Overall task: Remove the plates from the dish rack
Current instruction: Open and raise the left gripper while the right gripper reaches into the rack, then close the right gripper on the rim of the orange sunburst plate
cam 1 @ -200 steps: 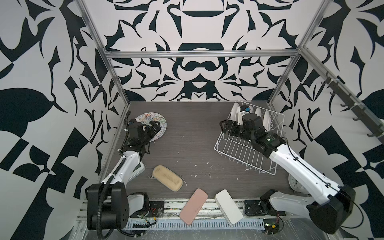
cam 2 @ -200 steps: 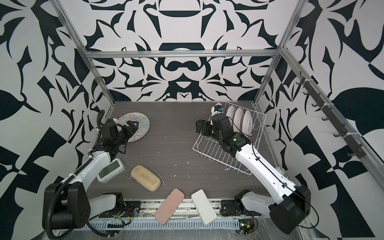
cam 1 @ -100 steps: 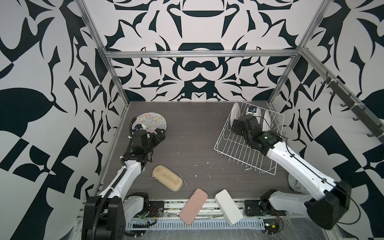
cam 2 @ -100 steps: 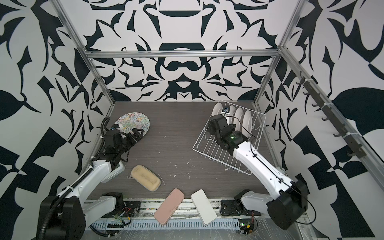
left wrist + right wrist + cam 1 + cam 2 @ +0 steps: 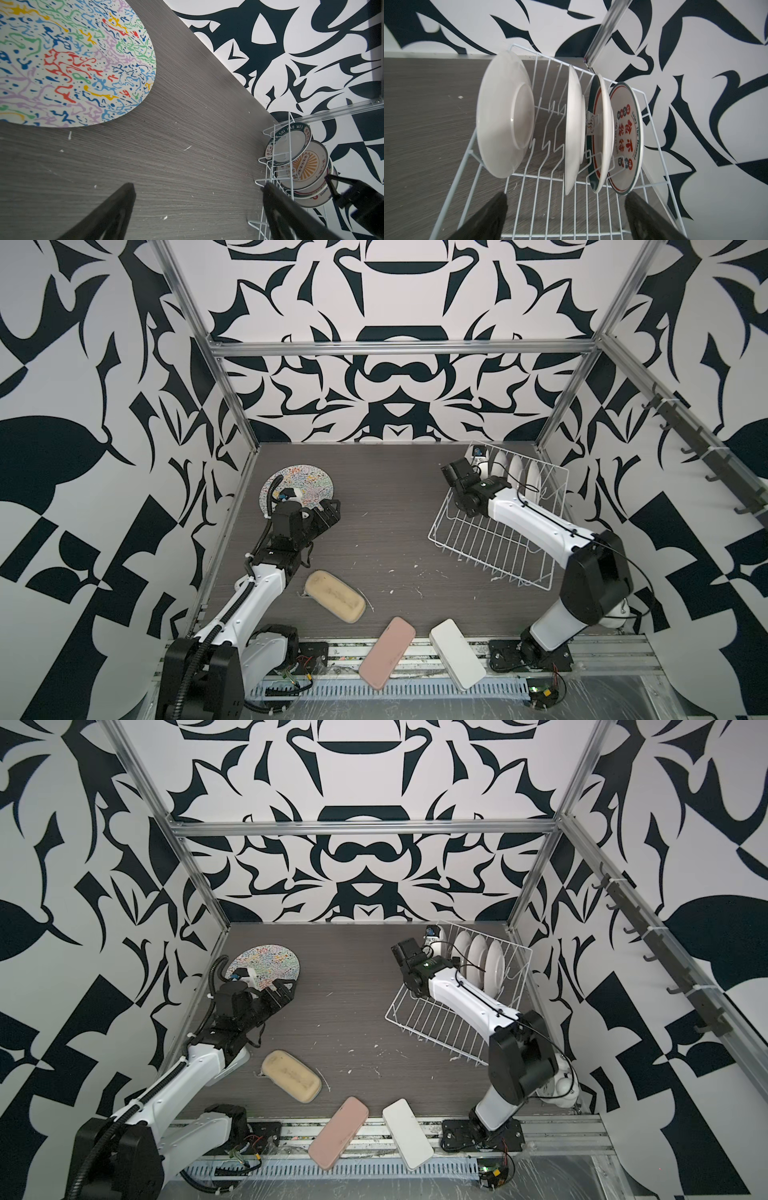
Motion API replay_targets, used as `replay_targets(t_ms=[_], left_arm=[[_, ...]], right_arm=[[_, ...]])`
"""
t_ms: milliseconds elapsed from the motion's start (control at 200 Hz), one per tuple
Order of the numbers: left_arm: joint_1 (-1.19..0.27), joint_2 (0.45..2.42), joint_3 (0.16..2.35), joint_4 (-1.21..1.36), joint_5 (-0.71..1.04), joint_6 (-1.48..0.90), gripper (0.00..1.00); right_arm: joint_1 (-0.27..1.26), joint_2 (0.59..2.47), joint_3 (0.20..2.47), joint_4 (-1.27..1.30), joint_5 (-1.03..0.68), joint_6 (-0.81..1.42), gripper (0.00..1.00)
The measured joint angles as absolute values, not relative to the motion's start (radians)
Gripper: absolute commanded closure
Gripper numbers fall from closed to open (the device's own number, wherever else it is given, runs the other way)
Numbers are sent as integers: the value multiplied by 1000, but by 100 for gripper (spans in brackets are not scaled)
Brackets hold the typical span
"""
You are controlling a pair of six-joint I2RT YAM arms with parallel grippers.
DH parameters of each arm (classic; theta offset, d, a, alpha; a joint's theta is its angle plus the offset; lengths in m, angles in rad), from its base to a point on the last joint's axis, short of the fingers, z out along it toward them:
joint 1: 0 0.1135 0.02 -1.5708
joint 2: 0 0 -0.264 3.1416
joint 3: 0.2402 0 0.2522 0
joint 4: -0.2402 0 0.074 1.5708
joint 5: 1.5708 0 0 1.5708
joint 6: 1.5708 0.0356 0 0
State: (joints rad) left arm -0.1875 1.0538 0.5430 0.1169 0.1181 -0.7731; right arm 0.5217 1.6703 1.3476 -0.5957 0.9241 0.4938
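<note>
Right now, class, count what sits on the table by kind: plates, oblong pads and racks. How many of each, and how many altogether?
Dish rack: 1
Plates: 5, four standing in it, one squiggle-patterned plate flat on the table
Pads: 3, beige pad, pink pad, white pad
Total: 9

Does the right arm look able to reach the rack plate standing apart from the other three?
Probably yes: the open right tool faces the dish rack, and that plate has empty slots beside it, rim unobstructed.
</note>
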Motion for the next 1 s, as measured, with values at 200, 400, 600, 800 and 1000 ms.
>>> replay_targets(t_ms=[200,400,600,800,1000], left_arm=[[-192,1061,532,142,139,-777,0],[-197,1063,530,159,139,-781,0],[-197,1071,530,164,143,-788,0],[-199,1071,530,171,142,-784,0],[-200,1070,530,171,142,-783,0]], right_arm=[[522,1738,1407,-662,988,519,34],[521,1747,1421,-665,1020,489,38],[518,1804,1471,-657,1056,462,49],[510,1868,1507,-661,1077,445,49],[489,1897,1544,-670,1079,442,48]])
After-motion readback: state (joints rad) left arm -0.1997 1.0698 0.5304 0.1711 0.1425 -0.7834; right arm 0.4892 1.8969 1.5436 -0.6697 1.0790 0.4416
